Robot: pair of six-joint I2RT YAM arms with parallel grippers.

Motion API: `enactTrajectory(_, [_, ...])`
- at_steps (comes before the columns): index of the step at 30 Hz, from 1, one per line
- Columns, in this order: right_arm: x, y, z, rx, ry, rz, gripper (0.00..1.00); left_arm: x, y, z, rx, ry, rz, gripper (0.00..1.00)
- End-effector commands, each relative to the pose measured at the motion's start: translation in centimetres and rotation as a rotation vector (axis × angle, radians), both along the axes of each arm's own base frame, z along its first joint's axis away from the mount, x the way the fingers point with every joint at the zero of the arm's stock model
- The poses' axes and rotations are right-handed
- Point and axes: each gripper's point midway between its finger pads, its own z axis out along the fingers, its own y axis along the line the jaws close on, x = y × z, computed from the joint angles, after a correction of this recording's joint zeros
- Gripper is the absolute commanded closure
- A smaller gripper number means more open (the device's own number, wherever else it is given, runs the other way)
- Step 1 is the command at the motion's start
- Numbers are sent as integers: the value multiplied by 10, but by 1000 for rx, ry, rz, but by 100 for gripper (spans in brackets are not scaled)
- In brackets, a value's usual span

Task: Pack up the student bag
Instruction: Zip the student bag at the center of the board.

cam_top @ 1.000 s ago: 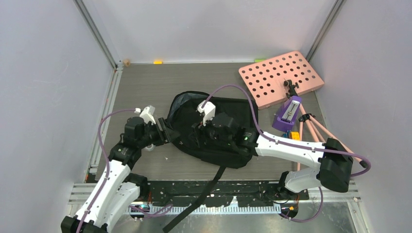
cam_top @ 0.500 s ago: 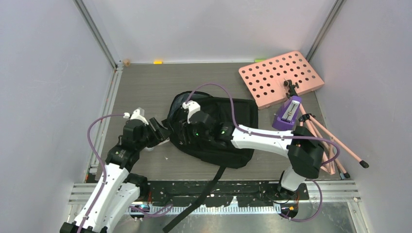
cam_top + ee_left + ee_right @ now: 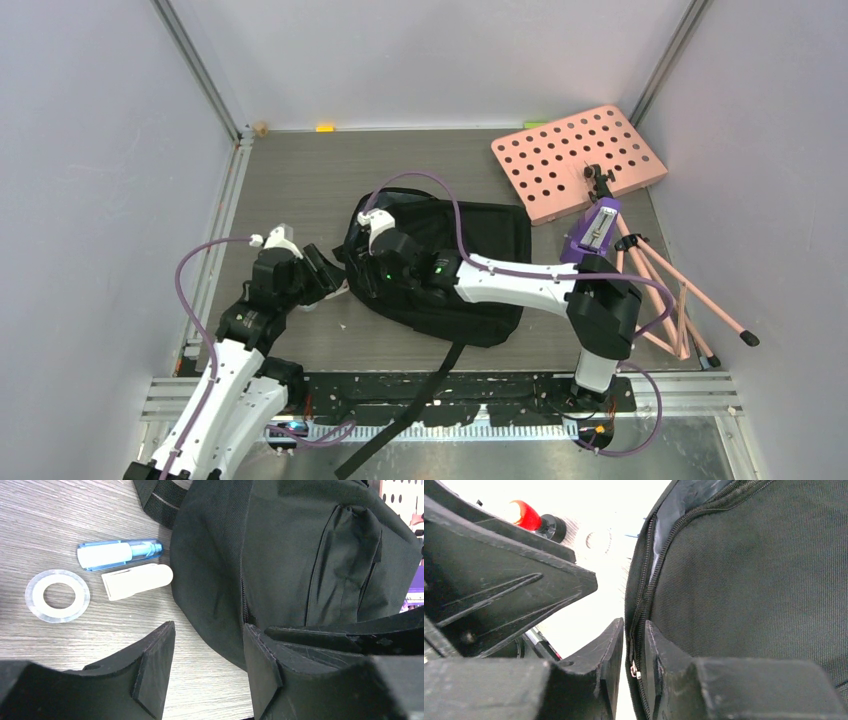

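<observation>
The bag (image 3: pixel 480 240) is lying mid table (image 3: pixel 300 180). The right claw (image 3: pixel 634 630) is closing on its zipper (image 3: pixel 644 595) at the left edge; the left claw (image 3: pixel 207 630) is hovering open just beside that edge.

Setting: robot test cell in a lab. Evidence:
- bench (image 3: pixel 300 170) with a grey wood-grain top, boxed in on three sides by plain pale panels (image 3: pixel 90 200) joined with aluminium extrusion posts (image 3: pixel 200 70)
- bare metal base frame (image 3: pixel 700 440) along the near edge, with the left arm (image 3: pixel 230 365) and right arm (image 3: pixel 520 285) bolted to it; both are white and black
- exposed purple cables (image 3: pixel 182 280) looped in the open air; green status light (image 3: pixel 386 270) lit on the right arm
- props laid out as for a trial: student bag (image 3: pixel 490 240), pink perforated board (image 3: pixel 575 160), tape ring (image 3: pixel 57 595)
- no furniture, decor or personal items in view, only rig hardware and the props
</observation>
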Motion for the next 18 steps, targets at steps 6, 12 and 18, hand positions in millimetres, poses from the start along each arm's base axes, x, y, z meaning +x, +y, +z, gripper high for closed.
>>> enactTrajectory(6, [8, 11, 11, 4, -25, -15, 78, 4, 1, 14, -5, -37, 11, 47])
enactTrajectory(12, [3, 14, 9, -5, -30, 3, 79, 4, 1, 13, -4, -35, 10, 47])
enactTrajectory(18, [-2, 21, 6, -19, -33, 37, 83, 4, 0, 13, -4, -33, 3, 47])
